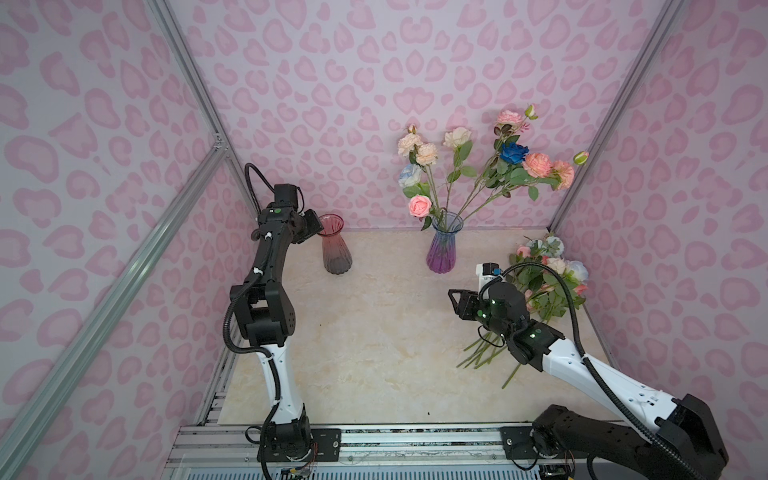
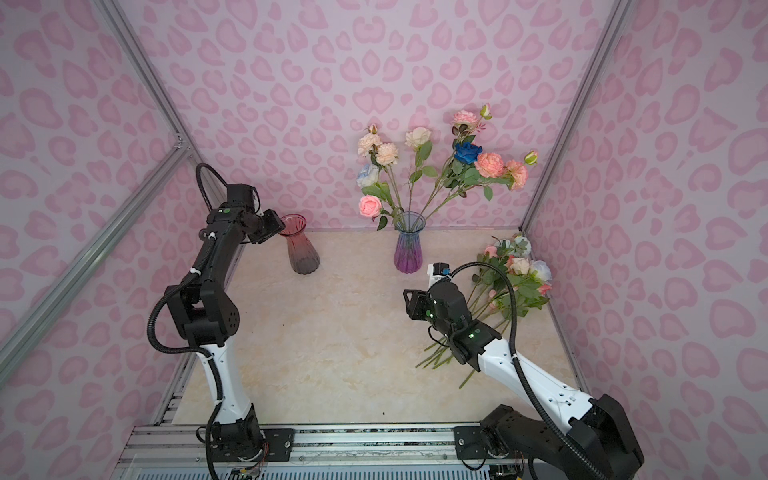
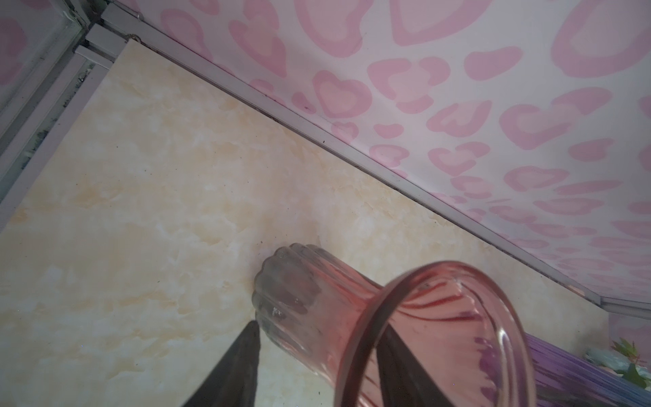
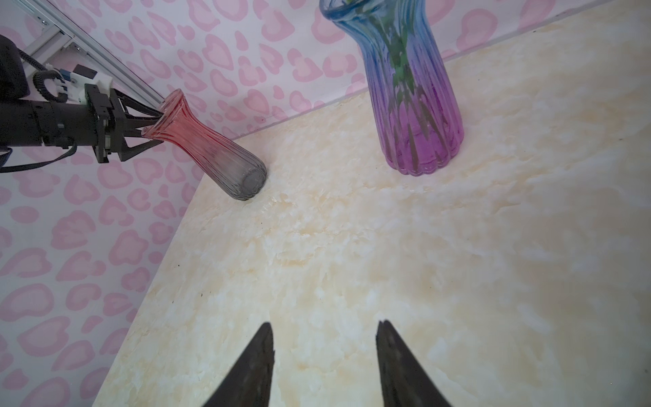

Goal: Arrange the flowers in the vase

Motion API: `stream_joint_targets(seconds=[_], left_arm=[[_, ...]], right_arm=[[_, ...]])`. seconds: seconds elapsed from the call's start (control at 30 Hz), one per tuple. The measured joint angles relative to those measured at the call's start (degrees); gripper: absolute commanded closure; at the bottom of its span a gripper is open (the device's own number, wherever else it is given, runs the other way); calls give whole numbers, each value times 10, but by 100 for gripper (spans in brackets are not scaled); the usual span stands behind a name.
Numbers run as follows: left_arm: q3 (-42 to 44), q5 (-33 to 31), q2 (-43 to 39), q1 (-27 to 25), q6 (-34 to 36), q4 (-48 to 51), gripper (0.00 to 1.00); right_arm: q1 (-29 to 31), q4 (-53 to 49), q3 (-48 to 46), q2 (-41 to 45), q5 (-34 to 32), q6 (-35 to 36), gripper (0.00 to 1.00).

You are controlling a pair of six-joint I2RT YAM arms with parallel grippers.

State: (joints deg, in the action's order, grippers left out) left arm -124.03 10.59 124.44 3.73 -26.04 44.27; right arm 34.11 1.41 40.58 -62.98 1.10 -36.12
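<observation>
A blue-to-purple glass vase (image 1: 442, 245) (image 4: 415, 105) stands at the back and holds several flowers (image 1: 457, 166) in pink, peach, cream and blue. More flowers (image 1: 544, 278) (image 2: 511, 274) lie in a loose pile at the right wall, stems toward the front. An empty red-to-grey glass vase (image 1: 336, 249) (image 3: 317, 310) stands at the back left. My left gripper (image 1: 318, 226) (image 3: 318, 326) straddles its rim, one finger inside and one outside, with a gap still showing at the outer finger. My right gripper (image 1: 453, 303) (image 4: 324, 322) hovers open and empty over the table, left of the pile.
The right arm's forearm (image 1: 536, 340) lies over the stems of the loose pile. Pink heart-patterned walls (image 1: 332, 83) close in the back and both sides. A metal rail (image 1: 395, 440) runs along the front edge of the marble-look tabletop (image 1: 374, 353).
</observation>
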Motion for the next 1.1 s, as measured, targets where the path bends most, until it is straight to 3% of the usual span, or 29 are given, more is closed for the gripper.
stream_joint_targets(seconds=[0.27, 0.5, 1.1], left_arm=[[-24, 8, 17, 0, 1, 10, 50], [-37, 19, 35, -1, -8, 13, 62], [-37, 29, 26, -4, 0, 34, 81]], right_arm=[[-13, -30, -38, 63, -50, 7, 51], [-20, -58, -37, 116, -86, 24, 51], [-27, -73, -40, 125, -101, 33, 51]])
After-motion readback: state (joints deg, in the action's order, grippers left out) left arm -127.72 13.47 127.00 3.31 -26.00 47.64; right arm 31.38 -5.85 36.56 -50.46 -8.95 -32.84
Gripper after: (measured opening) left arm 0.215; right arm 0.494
